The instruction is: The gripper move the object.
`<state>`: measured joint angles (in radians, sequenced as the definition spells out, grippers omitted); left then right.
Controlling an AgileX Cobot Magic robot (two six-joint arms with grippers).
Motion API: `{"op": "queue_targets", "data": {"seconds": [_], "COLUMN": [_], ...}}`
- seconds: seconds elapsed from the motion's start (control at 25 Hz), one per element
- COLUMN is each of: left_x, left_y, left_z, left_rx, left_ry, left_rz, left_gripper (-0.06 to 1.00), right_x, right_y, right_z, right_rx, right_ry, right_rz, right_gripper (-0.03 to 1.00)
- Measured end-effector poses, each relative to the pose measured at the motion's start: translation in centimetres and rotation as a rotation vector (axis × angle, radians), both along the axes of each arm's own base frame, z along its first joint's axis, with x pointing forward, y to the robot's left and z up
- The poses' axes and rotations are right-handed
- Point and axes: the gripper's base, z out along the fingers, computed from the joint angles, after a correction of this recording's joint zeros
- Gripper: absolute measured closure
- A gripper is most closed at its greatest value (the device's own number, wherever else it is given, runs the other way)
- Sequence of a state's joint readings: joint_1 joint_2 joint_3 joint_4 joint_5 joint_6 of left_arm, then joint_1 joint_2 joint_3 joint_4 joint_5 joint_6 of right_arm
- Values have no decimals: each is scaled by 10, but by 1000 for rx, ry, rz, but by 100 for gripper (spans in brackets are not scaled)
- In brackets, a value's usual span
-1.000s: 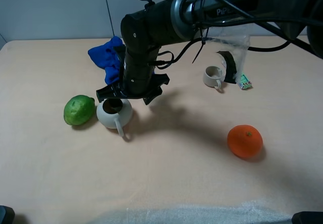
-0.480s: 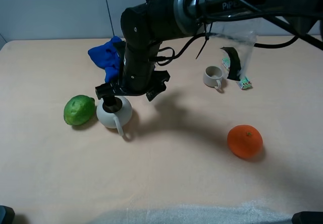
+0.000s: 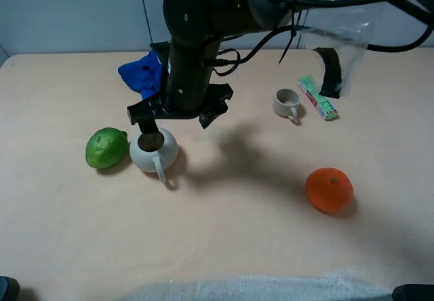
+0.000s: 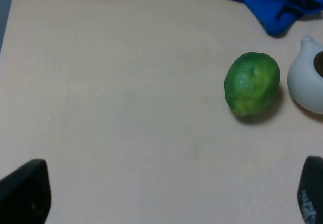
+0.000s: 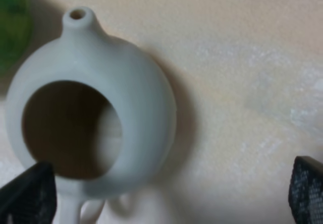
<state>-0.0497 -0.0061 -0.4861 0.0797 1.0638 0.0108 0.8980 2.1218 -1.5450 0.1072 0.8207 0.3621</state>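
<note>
The off-white pot (image 3: 153, 150) stands upright on the table beside a green lime (image 3: 106, 148), with its handle toward the front. My right gripper (image 3: 176, 113) has reached across to the left and hangs open just above the pot. In the right wrist view the pot (image 5: 101, 118) shows its wide mouth and small spout, and the open, empty gripper (image 5: 161, 193) has a fingertip at each lower corner. My left gripper (image 4: 166, 193) is open and empty, away from the pot (image 4: 308, 82).
A blue cloth (image 3: 144, 76) lies behind the pot. A small beige mug (image 3: 287, 103), a green packet (image 3: 317, 97) and a clear plastic bag (image 3: 337, 53) are at the back right. An orange (image 3: 329, 189) sits at the front right.
My right gripper has risen a little off the pot's mouth with its jaws open. The pot has not moved. The plastic bag has shifted right, uncovering the green packet.
</note>
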Motion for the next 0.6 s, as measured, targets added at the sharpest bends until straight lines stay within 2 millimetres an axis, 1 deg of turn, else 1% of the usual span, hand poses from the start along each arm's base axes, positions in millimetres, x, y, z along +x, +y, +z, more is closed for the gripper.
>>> {"op": "queue_targets", "data": {"seconds": [0.4, 0.6], "left_x": [0, 0], "left_y": [0, 0], "left_z": [0, 0], "left_rx": [0, 0], "left_ry": [0, 0], "left_rz": [0, 0], "left_gripper": [-5, -5], "right_x": [-10, -16], "right_y": [-13, -21], "right_z": [42, 64], "right_rx": [-13, -21], "right_ry": [0, -5], "right_rz": [18, 53], "right_gripper": [27, 27]}}
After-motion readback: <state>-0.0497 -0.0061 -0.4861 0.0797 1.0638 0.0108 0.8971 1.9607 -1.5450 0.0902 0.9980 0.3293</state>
